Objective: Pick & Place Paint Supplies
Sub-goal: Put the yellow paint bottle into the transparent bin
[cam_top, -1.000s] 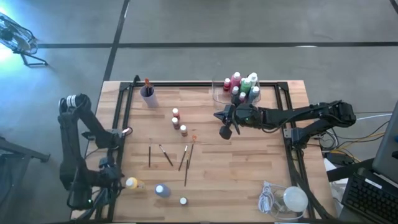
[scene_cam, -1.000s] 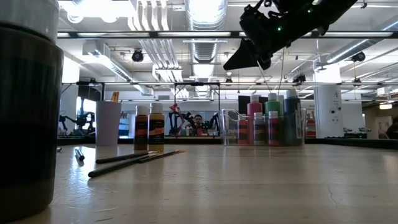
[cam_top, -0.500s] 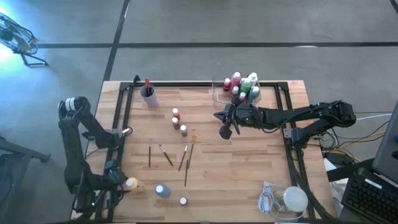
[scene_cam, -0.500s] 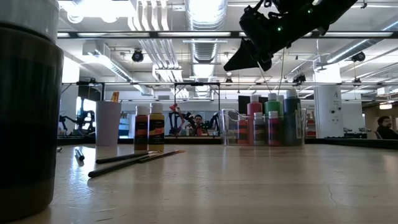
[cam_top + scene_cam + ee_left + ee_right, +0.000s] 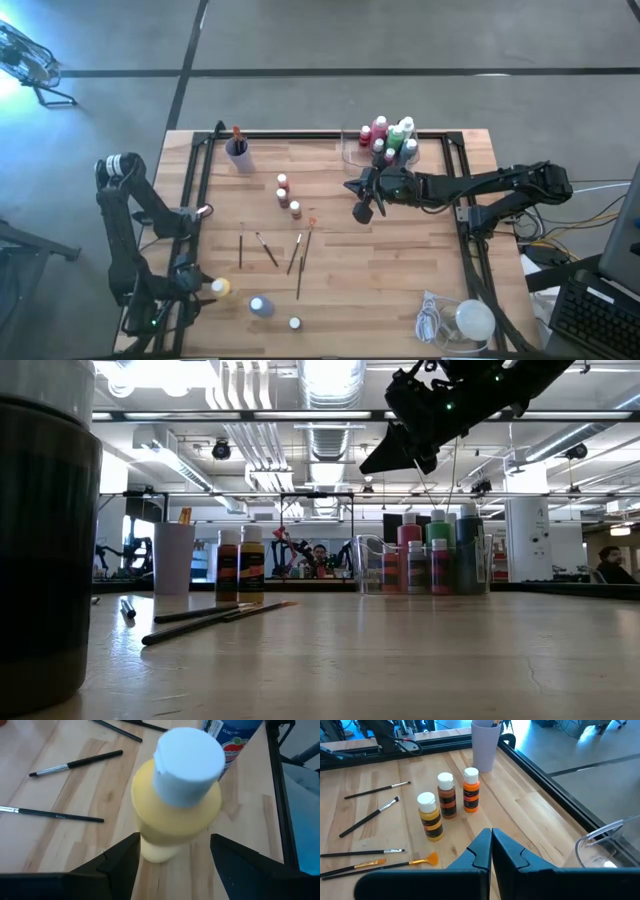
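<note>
Left wrist view | yellow bottle (image 5: 172, 815), pale cap, tilted | left gripper (image 5: 172, 857) pinching it | right gripper (image 5: 491, 851) pressed together

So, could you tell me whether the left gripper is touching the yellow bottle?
Touching: in the left wrist view both fingers press the sides of the yellow bottle, no gap showing, with the left gripper around it.

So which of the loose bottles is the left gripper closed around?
The yellow bottle with the white cap, between the left gripper fingers near the table's left front edge; the blue bottle beside it stands free.
</note>
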